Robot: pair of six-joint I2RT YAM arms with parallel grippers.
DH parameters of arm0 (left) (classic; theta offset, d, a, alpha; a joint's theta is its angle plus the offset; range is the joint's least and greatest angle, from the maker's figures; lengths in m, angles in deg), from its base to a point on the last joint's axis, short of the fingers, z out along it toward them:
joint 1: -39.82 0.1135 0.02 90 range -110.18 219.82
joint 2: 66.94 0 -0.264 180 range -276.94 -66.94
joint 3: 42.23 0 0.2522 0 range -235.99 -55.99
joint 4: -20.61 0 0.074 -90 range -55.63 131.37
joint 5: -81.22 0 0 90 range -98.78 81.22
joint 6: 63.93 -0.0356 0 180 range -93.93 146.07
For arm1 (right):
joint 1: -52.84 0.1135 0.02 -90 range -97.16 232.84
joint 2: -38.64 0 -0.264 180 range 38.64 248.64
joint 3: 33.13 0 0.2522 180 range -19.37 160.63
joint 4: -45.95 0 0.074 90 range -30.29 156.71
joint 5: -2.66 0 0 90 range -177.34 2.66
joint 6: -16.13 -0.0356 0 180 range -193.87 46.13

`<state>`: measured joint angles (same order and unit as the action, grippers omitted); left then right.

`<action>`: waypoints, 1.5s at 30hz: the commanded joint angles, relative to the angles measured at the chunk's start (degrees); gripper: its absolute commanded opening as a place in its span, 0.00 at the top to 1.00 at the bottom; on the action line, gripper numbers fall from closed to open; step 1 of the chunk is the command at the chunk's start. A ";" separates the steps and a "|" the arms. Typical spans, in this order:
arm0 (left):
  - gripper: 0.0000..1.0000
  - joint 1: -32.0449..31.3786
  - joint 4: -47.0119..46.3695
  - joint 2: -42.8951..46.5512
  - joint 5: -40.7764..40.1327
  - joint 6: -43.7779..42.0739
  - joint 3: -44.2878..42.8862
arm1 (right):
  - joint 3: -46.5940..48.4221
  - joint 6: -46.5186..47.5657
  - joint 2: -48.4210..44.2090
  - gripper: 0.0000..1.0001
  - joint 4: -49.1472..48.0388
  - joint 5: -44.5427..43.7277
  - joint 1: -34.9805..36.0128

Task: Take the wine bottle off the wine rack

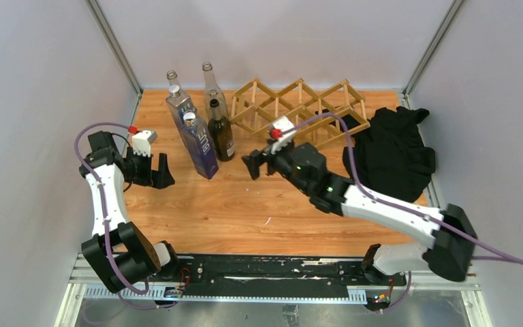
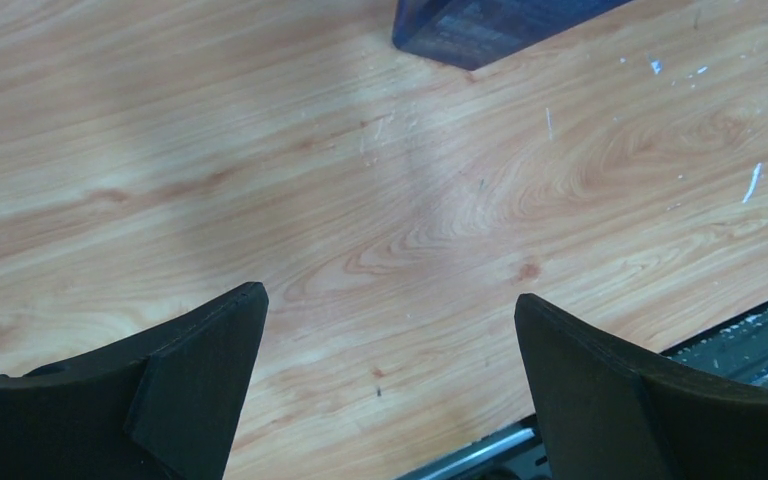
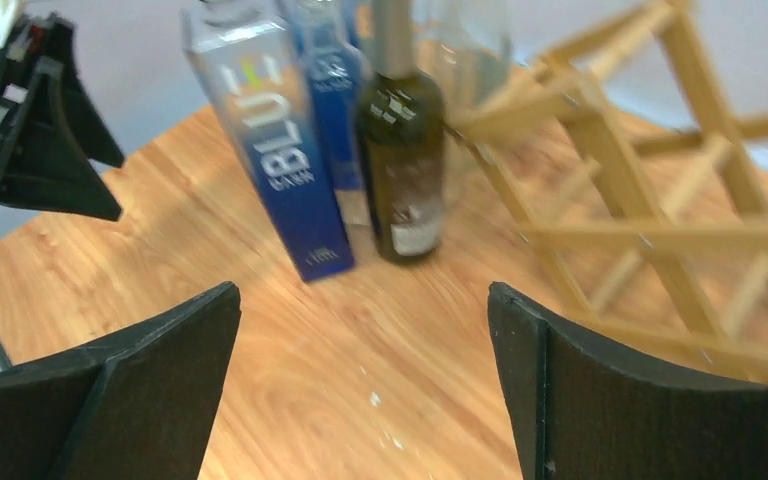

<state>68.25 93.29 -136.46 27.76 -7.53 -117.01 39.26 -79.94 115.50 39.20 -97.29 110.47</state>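
The light wooden wine rack (image 1: pixel 299 111) stands at the back of the table; I see no bottle in its cells. A dark wine bottle (image 1: pixel 220 133) stands upright on the table just left of the rack, beside a blue square bottle (image 1: pixel 201 143). My right gripper (image 1: pixel 255 163) is open and empty, a little in front of the dark bottle, facing it. In the right wrist view (image 3: pixel 365 295) the dark bottle (image 3: pixel 400 150), the blue bottle (image 3: pixel 280 150) and the rack (image 3: pixel 640 200) lie ahead. My left gripper (image 1: pixel 156 174) is open and empty over bare table (image 2: pixel 390 300).
Two clear glass bottles (image 1: pixel 210 85) (image 1: pixel 172 80) and a second blue square bottle (image 1: pixel 180 105) stand behind the dark one and the front blue one. A black cloth (image 1: pixel 391 153) lies at the right of the rack. White walls enclose the table on three sides.
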 commanded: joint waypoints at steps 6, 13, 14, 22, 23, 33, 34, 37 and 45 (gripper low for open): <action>0.00 0.40 -38.23 12.66 6.74 10.40 23.87 | -23.09 -10.01 -28.98 0.02 15.10 -26.58 -9.98; 0.00 -3.20 -65.11 20.29 7.40 19.53 39.21 | -33.92 -15.21 -45.55 0.01 23.90 -41.90 -26.82; 0.00 -4.53 -66.08 19.66 6.11 19.76 39.07 | -34.80 -15.47 -46.33 0.01 23.90 -43.78 -28.41; 0.00 -12.17 -70.61 7.76 -1.83 24.41 36.61 | -37.28 -13.36 -42.78 0.00 18.52 -47.20 -38.74; 0.00 -12.78 -71.70 6.51 -2.20 25.09 36.63 | -37.45 -13.38 -41.84 0.01 17.75 -47.31 -39.84; 0.00 -16.96 -89.20 2.14 -6.76 30.13 42.58 | -43.40 -13.95 -32.19 0.00 2.36 -42.68 -49.83; 0.00 -17.06 -89.94 1.96 -7.90 30.81 42.52 | -43.98 -12.76 -30.69 0.00 -0.54 -41.49 -50.41; 0.00 -17.09 -95.80 0.94 -10.05 32.32 43.82 | -44.45 -10.46 -25.39 0.00 -5.99 -39.60 -51.59; 0.00 -17.09 -102.86 -3.40 -11.90 35.37 43.19 | -44.48 -4.59 -12.37 0.00 -16.30 -33.44 -52.03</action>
<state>51.39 -3.01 -138.60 17.96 25.82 -73.49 -4.34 -87.81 99.63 30.74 -133.68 59.39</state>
